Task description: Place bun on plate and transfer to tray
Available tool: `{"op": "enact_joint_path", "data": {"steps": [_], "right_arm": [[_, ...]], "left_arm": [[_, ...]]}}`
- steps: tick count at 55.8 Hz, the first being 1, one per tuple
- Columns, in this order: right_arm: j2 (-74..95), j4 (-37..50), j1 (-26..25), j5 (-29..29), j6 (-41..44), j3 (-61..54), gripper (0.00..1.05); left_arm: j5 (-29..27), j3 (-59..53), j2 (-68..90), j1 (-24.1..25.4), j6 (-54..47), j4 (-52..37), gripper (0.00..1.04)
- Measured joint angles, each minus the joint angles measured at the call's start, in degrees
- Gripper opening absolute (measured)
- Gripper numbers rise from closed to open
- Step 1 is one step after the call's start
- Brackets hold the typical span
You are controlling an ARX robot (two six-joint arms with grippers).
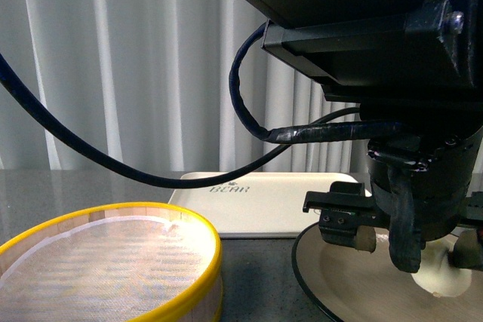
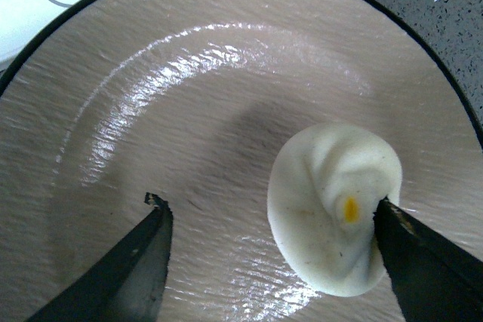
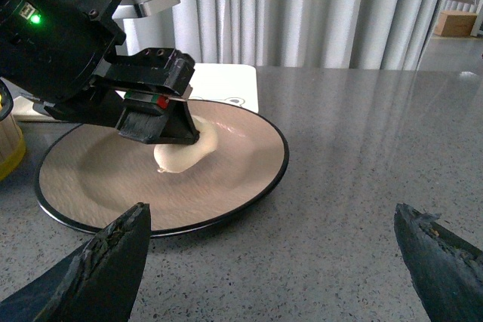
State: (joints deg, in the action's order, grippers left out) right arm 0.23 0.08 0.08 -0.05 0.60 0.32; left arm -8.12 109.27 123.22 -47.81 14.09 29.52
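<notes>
The cream-white bun (image 2: pixel 332 209) lies on the beige plate (image 2: pixel 151 73) with the black rim. My left gripper (image 2: pixel 268 203) is open just above the plate, with the bun between its fingers. One fingertip (image 2: pixel 400 239) touches the bun's side and the other stands clear. In the front view the bun (image 1: pixel 441 277) shows under the left gripper (image 1: pixel 415 245) on the plate (image 1: pixel 339 277). The cream tray (image 1: pixel 256 201) with BEAR lettering lies just behind the plate. My right gripper (image 3: pixel 270 209) is open and empty over bare table beside the plate (image 3: pixel 226 179).
A round wooden steamer (image 1: pixel 106 262) with a yellow rim stands at the front left, next to the plate. A dark cable (image 1: pixel 113 164) hangs across the front view. Grey speckled table (image 3: pixel 362 148) stretches to the right of the plate. White curtains close the back.
</notes>
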Motion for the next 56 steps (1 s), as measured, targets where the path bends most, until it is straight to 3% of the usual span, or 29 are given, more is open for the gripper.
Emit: {"op": "enact_joint_path", "data": {"steps": [9, 39, 51, 56], "right_arm": [[0.0, 0.0, 0.0, 0.0, 0.0, 0.0, 0.96], [0.0, 0.0, 0.0, 0.0, 0.0, 0.0, 0.96], [0.0, 0.0, 0.0, 0.0, 0.0, 0.0, 0.96], [0.0, 0.0, 0.0, 0.0, 0.0, 0.0, 0.96]], "left_arm": [[-0.76, 1.18, 0.33, 0.02, -0.02, 0.59, 1.0], [-0.87, 5.42, 1.53, 2.58, 0.07, 2.19, 0.98], [-1.38, 6.36, 0.26, 8.26, -0.02, 2.23, 0.98], [-1.03, 4.55, -3.26, 14.03, 0.0, 0.57, 0.98]]}}
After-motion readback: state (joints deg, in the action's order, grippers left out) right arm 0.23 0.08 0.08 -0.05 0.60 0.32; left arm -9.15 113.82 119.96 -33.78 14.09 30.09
